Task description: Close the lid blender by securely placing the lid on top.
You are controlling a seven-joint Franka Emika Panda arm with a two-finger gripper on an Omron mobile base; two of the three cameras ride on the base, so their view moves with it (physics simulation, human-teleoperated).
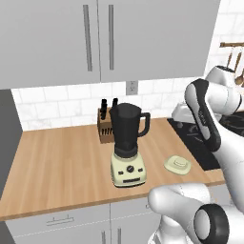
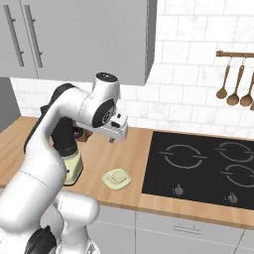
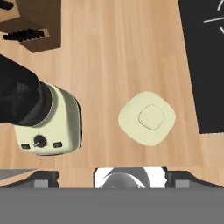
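The pale cream-yellow lid lies flat on the wooden counter, knob up, to the right of the blender and apart from it. The blender stands upright with its dark jar uncovered; my arm hides most of it in the right base view, where just its cream base and part of its dark jar show. My gripper hangs well above the counter, over the lid and looking straight down at it. Its fingertips sit wide apart with nothing between them, so it is open.
A brown knife block stands against the wall behind the blender. The black cooktop begins just right of the lid. Wooden spoons hang on the wall rail. Cabinets overhang the counter.
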